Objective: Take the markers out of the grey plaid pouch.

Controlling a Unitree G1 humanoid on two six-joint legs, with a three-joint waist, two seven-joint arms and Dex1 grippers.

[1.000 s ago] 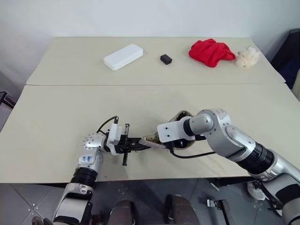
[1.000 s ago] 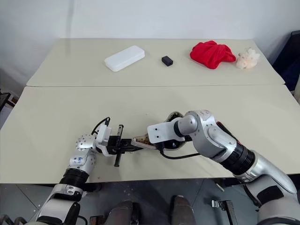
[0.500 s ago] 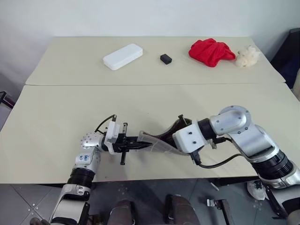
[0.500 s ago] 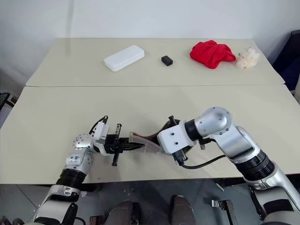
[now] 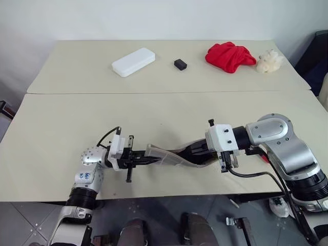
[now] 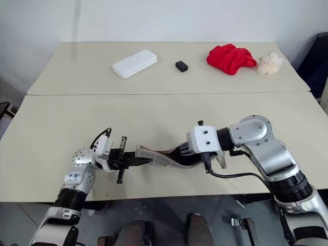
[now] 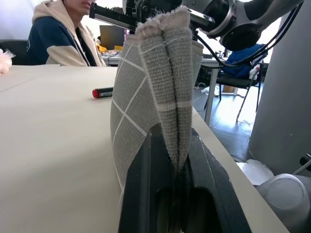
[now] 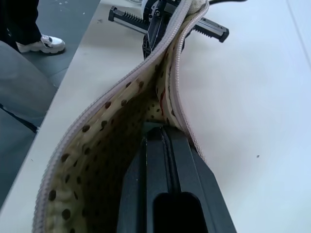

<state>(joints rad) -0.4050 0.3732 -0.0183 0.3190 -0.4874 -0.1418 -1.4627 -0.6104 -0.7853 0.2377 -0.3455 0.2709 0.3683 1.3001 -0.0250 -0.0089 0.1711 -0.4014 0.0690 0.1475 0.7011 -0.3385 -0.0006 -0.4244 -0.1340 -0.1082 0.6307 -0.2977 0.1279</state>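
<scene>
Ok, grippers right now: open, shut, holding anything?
Left gripper: shut on one end of the grey plaid pouch.
Right gripper: shut, fingers inside the pouch's open mouth; what it grips cannot be told.

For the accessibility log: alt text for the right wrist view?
The right gripper, shut, reaches into the open grey plaid pouch, showing its cream dotted lining and zipper edge. The left gripper holds the far end above the beige table.

white case (image 5: 133,62), red cloth (image 5: 229,56), blk block (image 5: 180,64)

On the beige tabletop (image 5: 77,118), at the frame's top, lie a white case (image 5: 133,61), black block (image 5: 180,64), red cloth (image 5: 229,56) and cream fluff (image 5: 269,61).
</scene>
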